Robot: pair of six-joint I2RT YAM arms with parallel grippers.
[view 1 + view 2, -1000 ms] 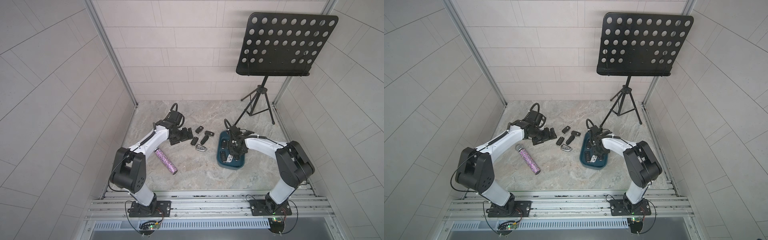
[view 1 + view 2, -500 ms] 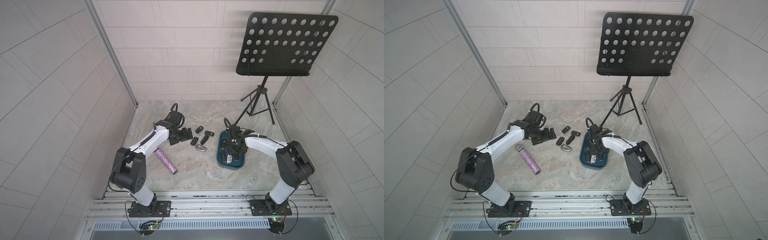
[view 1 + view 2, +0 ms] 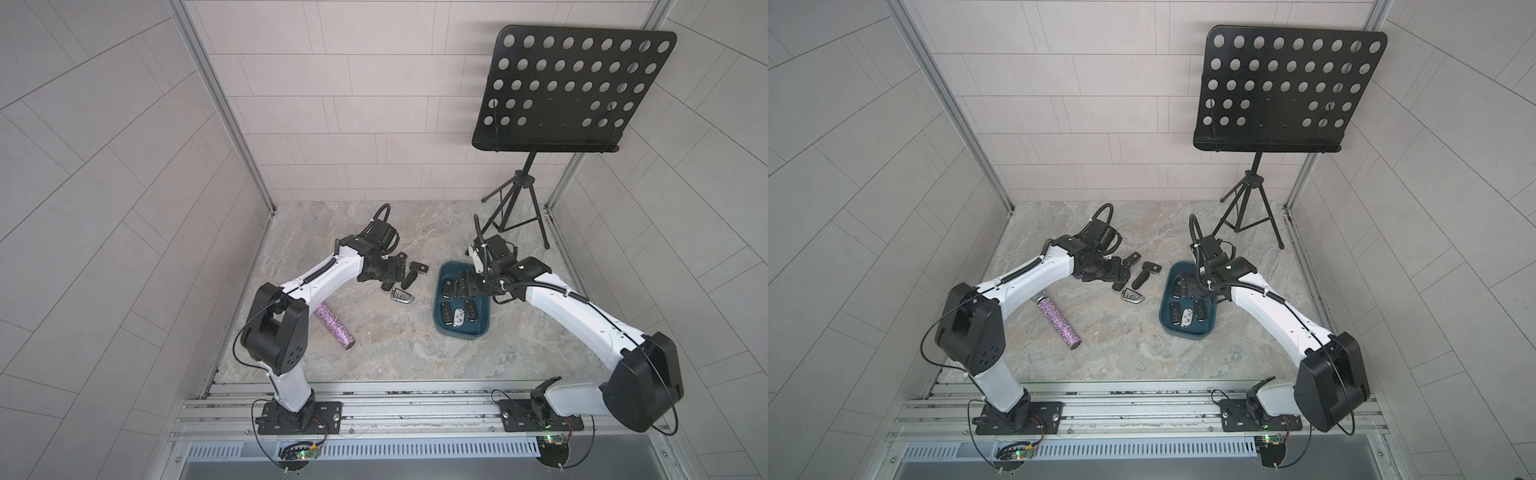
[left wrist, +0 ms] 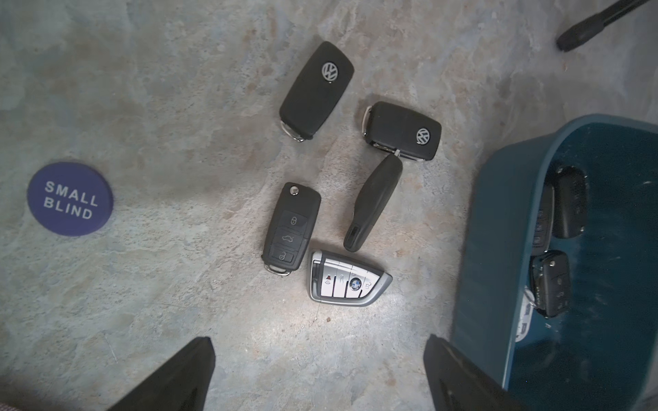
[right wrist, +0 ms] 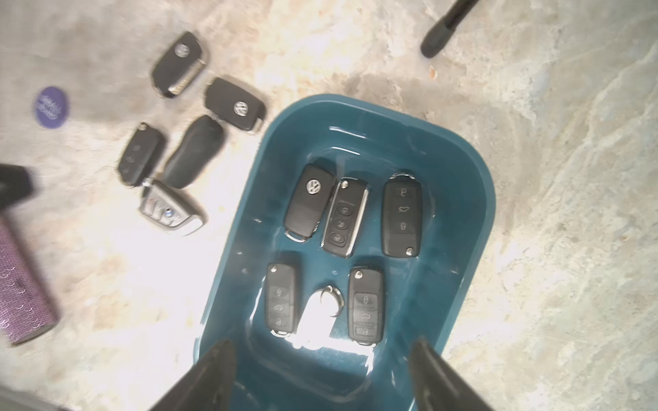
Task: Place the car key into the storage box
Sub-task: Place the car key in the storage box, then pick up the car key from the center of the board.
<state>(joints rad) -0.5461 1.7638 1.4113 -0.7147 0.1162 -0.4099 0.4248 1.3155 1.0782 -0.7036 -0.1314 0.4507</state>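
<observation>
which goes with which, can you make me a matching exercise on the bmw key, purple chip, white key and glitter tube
Things:
1. silver BMW key
2. purple chip
3. white key
4. glitter tube

Place or state:
A. inside the storage box
B. lying beside the left arm
C. printed SMALL BLIND
D. among black keys outside the box

Pairs: 1-D, 2-C, 3-A, 4-B

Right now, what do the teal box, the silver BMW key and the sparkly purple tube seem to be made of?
Storage box: likely moulded plastic, glossy; light glints off its rounded walls.
BMW key: probably plastic with a satin silver, metal-look frame.
Purple tube: glitter-covered, speckled sparkle; core unclear.
</observation>
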